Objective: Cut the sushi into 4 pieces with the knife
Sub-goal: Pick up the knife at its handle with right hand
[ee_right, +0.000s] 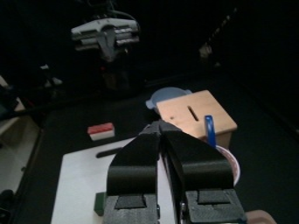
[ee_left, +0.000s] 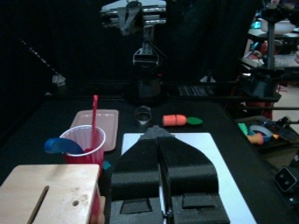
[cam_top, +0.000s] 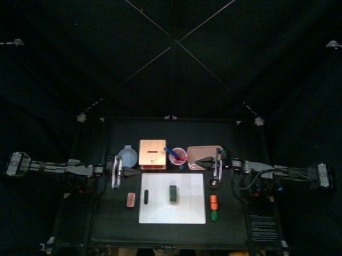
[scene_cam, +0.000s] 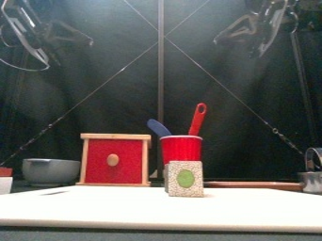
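The sushi [cam_top: 174, 192] lies in the middle of the board [cam_top: 151, 212]. Its long side runs front to back. My left claw [ee_left: 153, 132] and right claw [ee_right: 158, 129] hang high, one off each side of the board. Both are pinched tight and hold nothing. Just behind the board stands the cup [cam_top: 178, 156] with the red knife [scene_cam: 198, 118]. I think my right claw is a bit nearer to it.

Light fell from overhead, palest at the top centre of the front view. The white cutting board [scene_cam: 161, 209] glared along that view's bottom edge; the top view's upper half was near black.
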Motion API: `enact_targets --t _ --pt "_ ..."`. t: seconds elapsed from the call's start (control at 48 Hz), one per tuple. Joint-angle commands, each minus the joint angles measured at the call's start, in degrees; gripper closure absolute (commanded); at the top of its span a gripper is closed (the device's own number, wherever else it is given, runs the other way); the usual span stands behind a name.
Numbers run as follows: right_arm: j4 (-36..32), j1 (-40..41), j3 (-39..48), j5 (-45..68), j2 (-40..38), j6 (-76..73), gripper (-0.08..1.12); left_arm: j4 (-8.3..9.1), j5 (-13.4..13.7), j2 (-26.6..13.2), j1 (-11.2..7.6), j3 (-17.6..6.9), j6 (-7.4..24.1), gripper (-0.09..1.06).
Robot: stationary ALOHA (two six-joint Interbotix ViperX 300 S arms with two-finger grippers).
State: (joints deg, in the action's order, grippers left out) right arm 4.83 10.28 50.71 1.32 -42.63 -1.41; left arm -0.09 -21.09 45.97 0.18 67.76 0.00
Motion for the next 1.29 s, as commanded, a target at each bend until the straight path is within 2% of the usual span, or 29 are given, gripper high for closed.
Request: enact_targets --t 0.021,0.208,0.458,0.583,0.833,1.0,1.104,1.292 --pt "-0.09 1.85 -6.77 -7.65 3.87 0.18 1.01 -0.09 -0.62 -0.79 0.00 -1.85 -0.09 1.00" --pt "-0.79 4.57 -16.35 -22.85 10.37 0.70 1.00 -0.09 -0.53 -0.97 0.00 -1.85 -0.09 1.00" --pt "-4.39 6.15 -25.49 -36.12 17.49 0.79 0.95 -0.09 -0.53 -0.97 0.09 -1.67 -0.09 1.00" --pt "-7.03 6.24 -29.97 -42.01 21.80 1.05 0.81 -0.09 -0.53 -0.97 0.09 -1.58 -0.09 1.00" --pt "-9.84 4.92 -37.18 -54.58 29.88 3.78 0.35 -0.26 -0.53 -0.97 0.35 -1.41 -0.09 1.00" --pt "-10.63 3.34 -40.69 -59.15 33.57 6.24 0.11 -0.53 -0.53 -0.97 1.05 -0.97 -0.09 1.00" --pt "-12.13 3.16 -42.54 -62.67 35.68 6.42 0.02 -0.53 -0.53 -0.97 1.32 -0.88 0.00 1.00" --pt "-13.27 2.37 -46.32 -69.87 40.61 10.11 0.02 -0.53 -0.53 -0.97 1.76 -0.44 0.09 1.00"
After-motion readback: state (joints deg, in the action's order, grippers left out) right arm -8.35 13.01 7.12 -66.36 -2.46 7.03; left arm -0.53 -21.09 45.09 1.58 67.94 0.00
